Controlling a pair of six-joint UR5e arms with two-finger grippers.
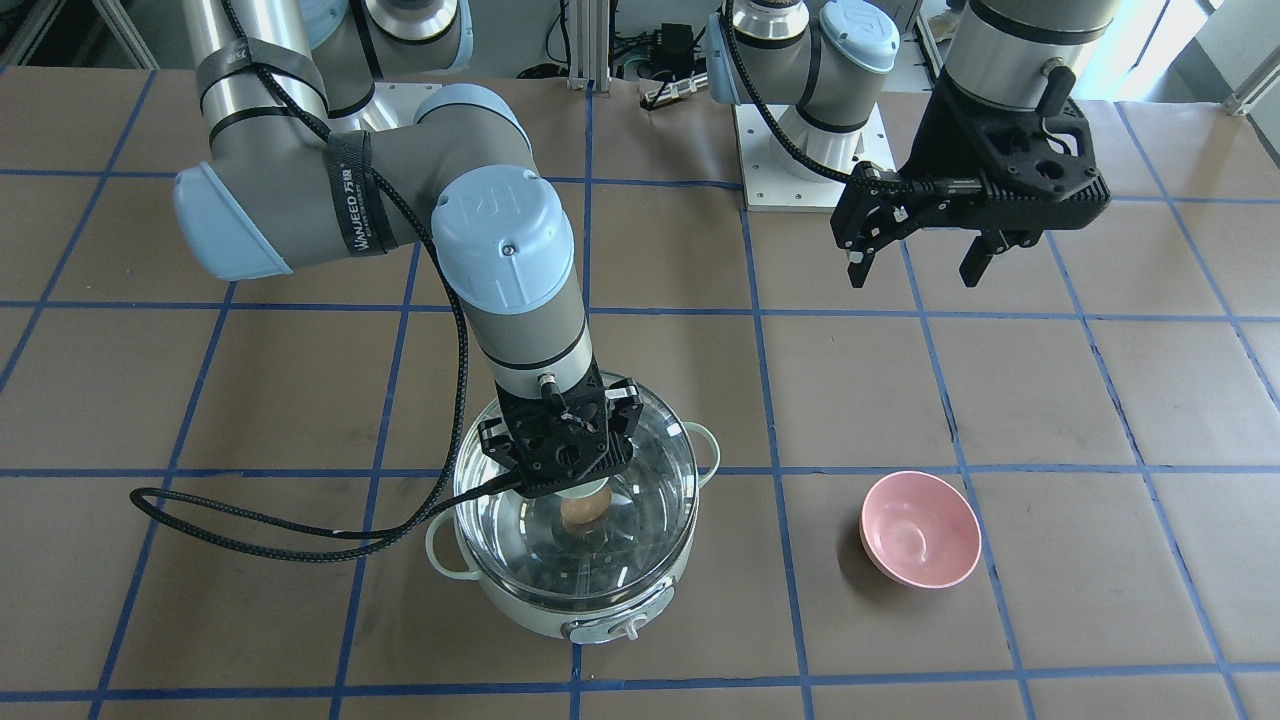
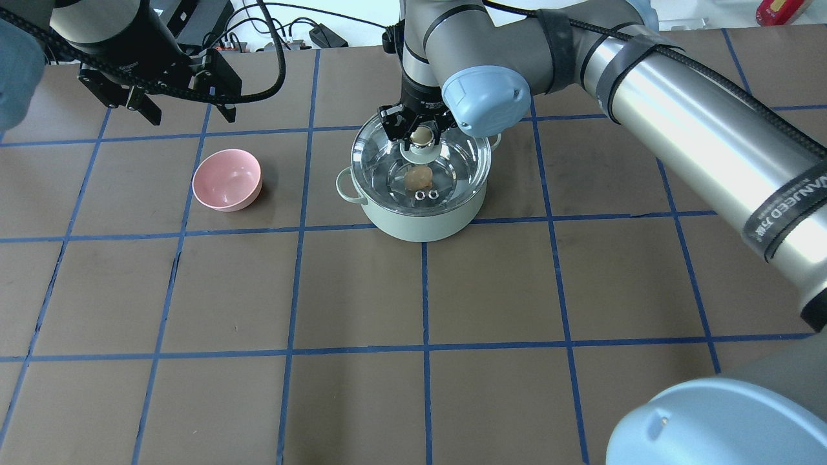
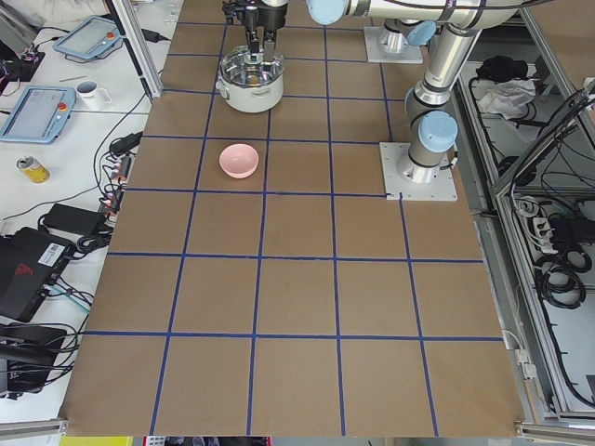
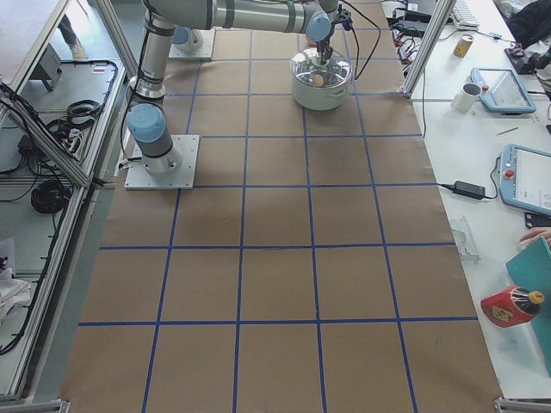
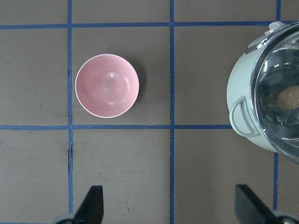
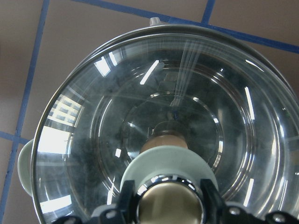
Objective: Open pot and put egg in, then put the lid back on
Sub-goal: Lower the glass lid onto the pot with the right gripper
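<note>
The pale mint pot (image 1: 560, 612) stands on the table with the glass lid (image 1: 650, 490) seated on its rim. The tan egg (image 1: 583, 510) lies inside and shows through the glass, also in the overhead view (image 2: 418, 176). My right gripper (image 2: 421, 135) is straight above the pot, its fingers closed on the lid's beige knob (image 6: 170, 205). My left gripper (image 1: 918, 265) is open and empty, held high over the table beyond the pink bowl, well apart from the pot.
A small empty pink bowl (image 1: 920, 528) sits about one grid square to the pot's side, below the left gripper's view (image 5: 107, 86). The right arm's black cable (image 1: 250, 520) loops through the air above the table. Blue tape lines grid the brown table.
</note>
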